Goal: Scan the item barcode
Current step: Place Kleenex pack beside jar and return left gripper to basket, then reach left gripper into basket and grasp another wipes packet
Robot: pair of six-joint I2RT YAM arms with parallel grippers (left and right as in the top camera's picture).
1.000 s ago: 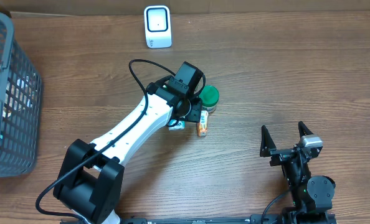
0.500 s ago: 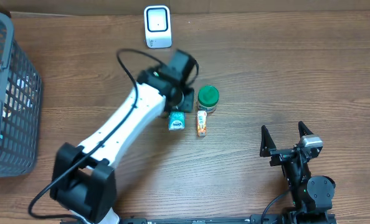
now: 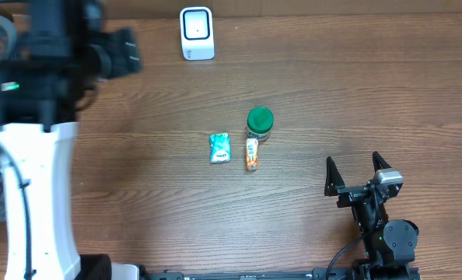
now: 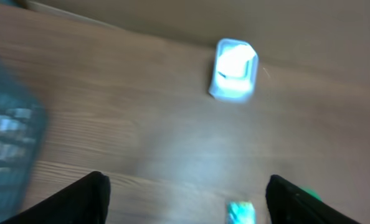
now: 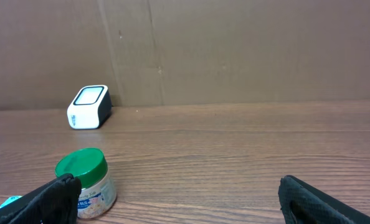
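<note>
A small teal packet (image 3: pixel 220 148) lies flat mid-table, with a small orange packet (image 3: pixel 252 154) right of it and a green-lidded jar (image 3: pixel 260 123) just behind that. The white barcode scanner (image 3: pixel 197 33) stands at the back edge. My left gripper (image 3: pixel 126 56), blurred with motion, is high up at the back left, far from the items. In its wrist view the left gripper (image 4: pixel 185 205) is open and empty, looking down at the scanner (image 4: pixel 235 78) and the teal packet (image 4: pixel 241 213). My right gripper (image 3: pixel 355 165) rests open near the front right, and the jar (image 5: pixel 85 183) is ahead of it to the left.
A grey mesh basket (image 4: pixel 10 143) with goods in it stands at the left edge, mostly hidden by my left arm in the overhead view. A cardboard wall (image 5: pixel 235 50) runs along the back of the wooden table (image 3: pixel 355 85).
My left gripper opened and swung up and away from the items to the back left. The teal packet now lies free on the table. The right arm has not moved.
</note>
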